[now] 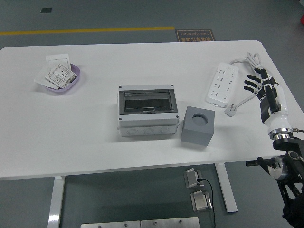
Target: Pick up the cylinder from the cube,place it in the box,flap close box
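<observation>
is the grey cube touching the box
Apart. The head view shows a thin strip of white table between the grey cube and the box on its left.
</observation>
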You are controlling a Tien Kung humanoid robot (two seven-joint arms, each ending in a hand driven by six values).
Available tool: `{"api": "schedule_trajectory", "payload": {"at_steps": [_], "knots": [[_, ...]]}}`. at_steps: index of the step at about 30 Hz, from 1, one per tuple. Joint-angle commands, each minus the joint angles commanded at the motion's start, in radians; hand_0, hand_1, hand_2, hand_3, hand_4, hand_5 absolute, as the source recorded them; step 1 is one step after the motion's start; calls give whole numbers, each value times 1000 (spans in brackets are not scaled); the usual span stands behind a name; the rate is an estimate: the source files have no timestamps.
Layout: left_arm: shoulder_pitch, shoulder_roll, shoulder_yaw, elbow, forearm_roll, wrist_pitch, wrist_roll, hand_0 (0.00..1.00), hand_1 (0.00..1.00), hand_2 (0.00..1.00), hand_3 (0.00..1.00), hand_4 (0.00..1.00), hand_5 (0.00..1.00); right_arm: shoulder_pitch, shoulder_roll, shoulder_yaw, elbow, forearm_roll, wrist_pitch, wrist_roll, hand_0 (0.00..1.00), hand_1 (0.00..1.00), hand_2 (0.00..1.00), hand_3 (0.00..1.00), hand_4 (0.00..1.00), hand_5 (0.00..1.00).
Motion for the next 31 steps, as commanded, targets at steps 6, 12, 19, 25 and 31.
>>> {"api": "schedule_trajectory", "payload": {"at_steps": [6, 12, 19, 25, 31], "knots": [[6, 7, 34, 0, -53, 5, -1, 663, 700, 678, 724, 792, 541, -17, 7, 17, 4, -6, 2, -2, 648, 655, 676, 732, 967, 788], [9, 8, 56, 0, -88, 9, -4, 664, 700, 678, 725, 793, 542, -20, 8, 29, 5, -10, 2, -5, 648, 654, 676, 729, 966, 791], [15, 10, 69, 0, -111, 11, -6, 665, 700, 678, 725, 794, 543, -19, 6, 31, 4, -16, 1, -8, 647, 654, 675, 728, 963, 797], [22, 5, 80, 0, -126, 12, -8, 665, 700, 679, 725, 793, 545, -16, 4, 26, 6, -23, 1, -8, 647, 652, 674, 727, 962, 799], [28, 0, 99, 0, -154, 13, -16, 665, 700, 679, 725, 793, 545, -13, -3, 27, 9, -41, 0, -14, 647, 652, 674, 727, 962, 799]]}}
